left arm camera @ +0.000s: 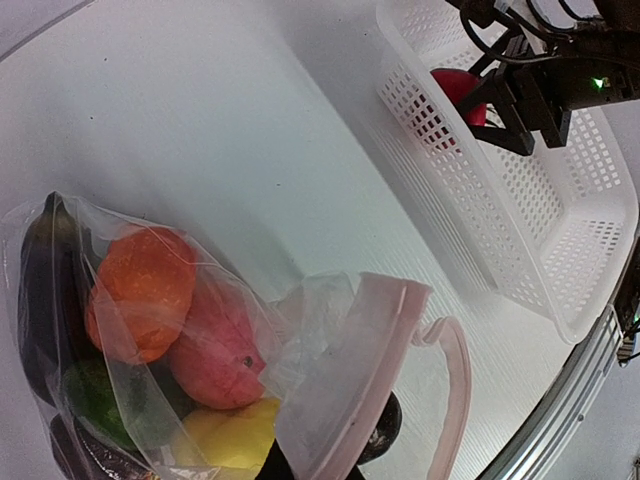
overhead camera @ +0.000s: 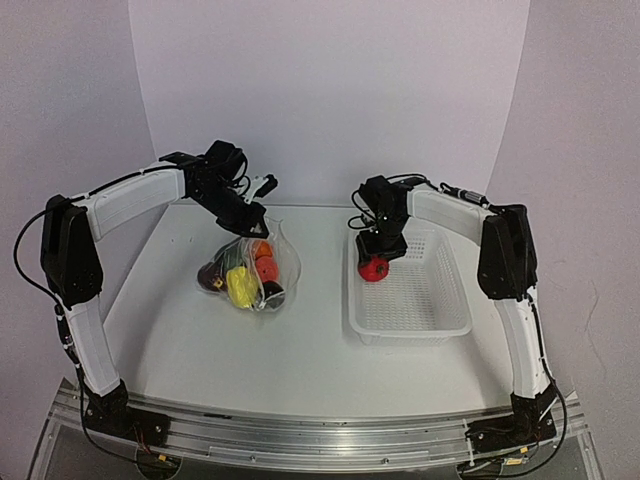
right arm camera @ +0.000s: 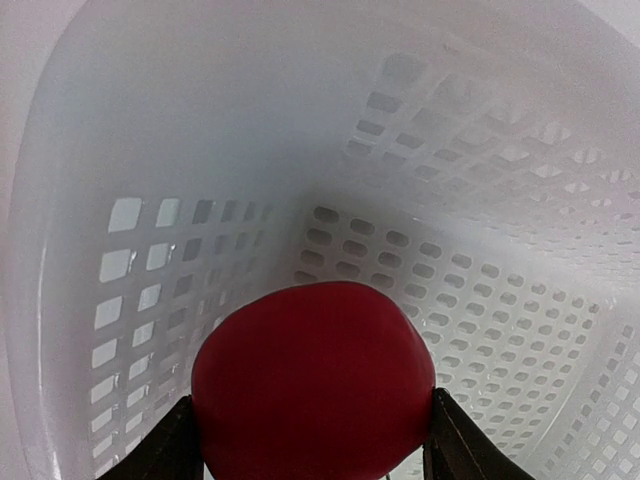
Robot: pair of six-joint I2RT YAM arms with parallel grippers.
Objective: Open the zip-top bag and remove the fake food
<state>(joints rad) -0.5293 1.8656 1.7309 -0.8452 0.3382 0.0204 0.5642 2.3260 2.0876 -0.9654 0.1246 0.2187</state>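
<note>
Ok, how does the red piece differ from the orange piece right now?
The red piece is out, gripped in the right tool inside the white basket; the orange piece lies inside the zip-top bag among others. Red shows bare; orange sits behind crinkled plastic. Both are smooth, rounded toy foods.

The left gripper [overhead camera: 257, 212] is reached forward and pinched tight on the zip-top bag [left arm camera: 335, 370]; the right gripper [overhead camera: 374, 263] is pointed down, clasped around a red toy fruit [right arm camera: 310, 380].
</note>
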